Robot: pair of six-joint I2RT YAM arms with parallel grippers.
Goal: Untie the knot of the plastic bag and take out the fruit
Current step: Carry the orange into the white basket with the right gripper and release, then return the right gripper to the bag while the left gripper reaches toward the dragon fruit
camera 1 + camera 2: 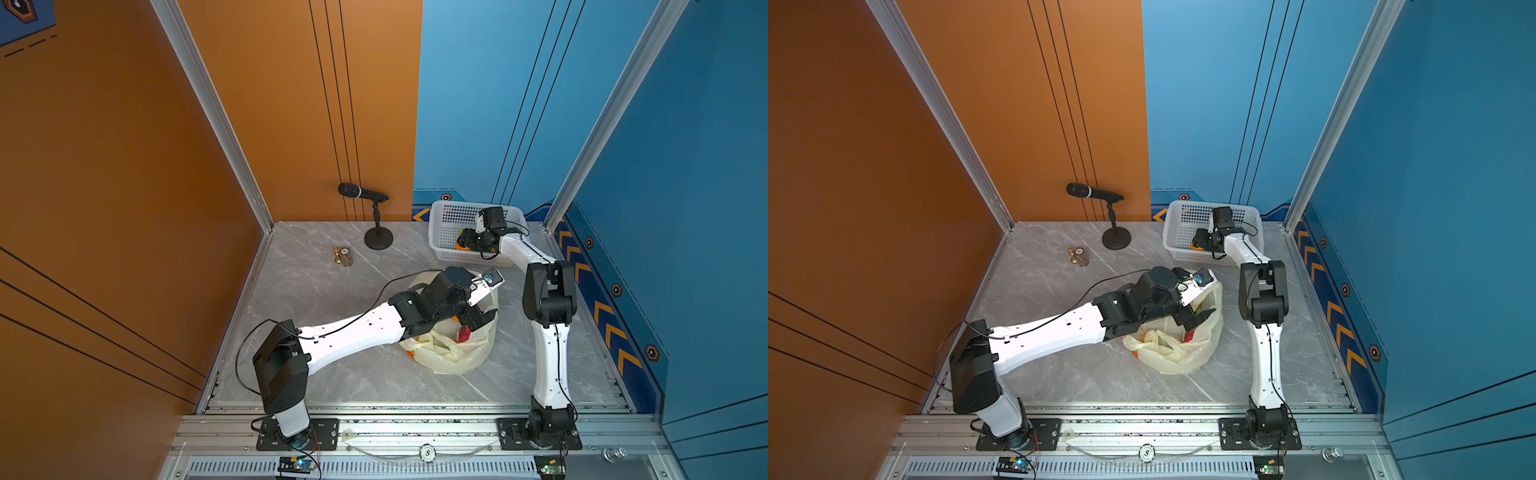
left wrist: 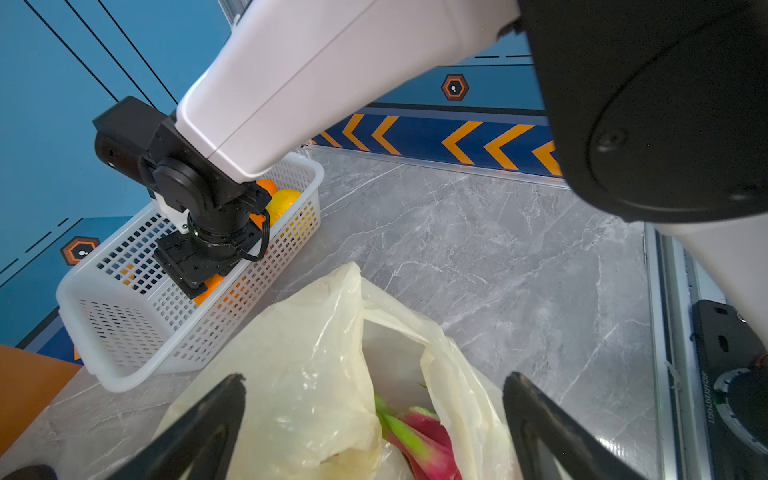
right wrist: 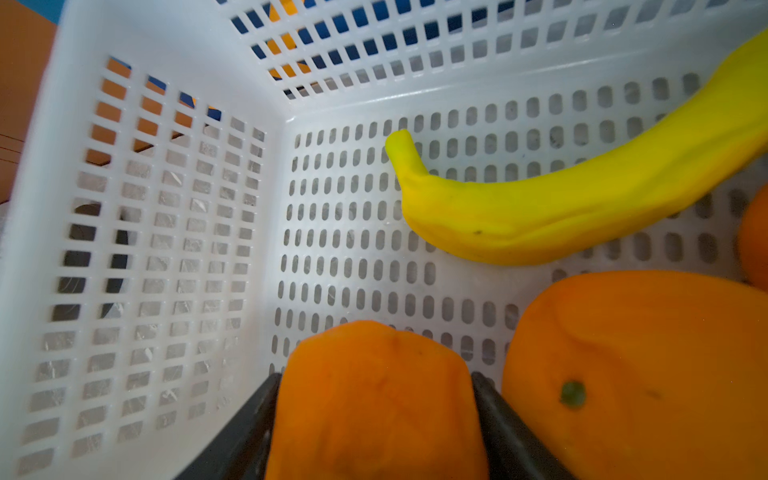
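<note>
The pale-yellow plastic bag lies crumpled at mid-table with its mouth gaping. The knot is out of view. A pink, green-tipped dragon fruit shows inside the bag. My left gripper hovers just over the mouth, open, with nothing between its fingers. My right gripper is down inside the white basket, and both fingers press the sides of an orange.
In the basket lie a yellow banana and another orange beside the held one. A microphone on a stand and small brass pieces stand at the back left. The right arm's elbow rises right of the bag.
</note>
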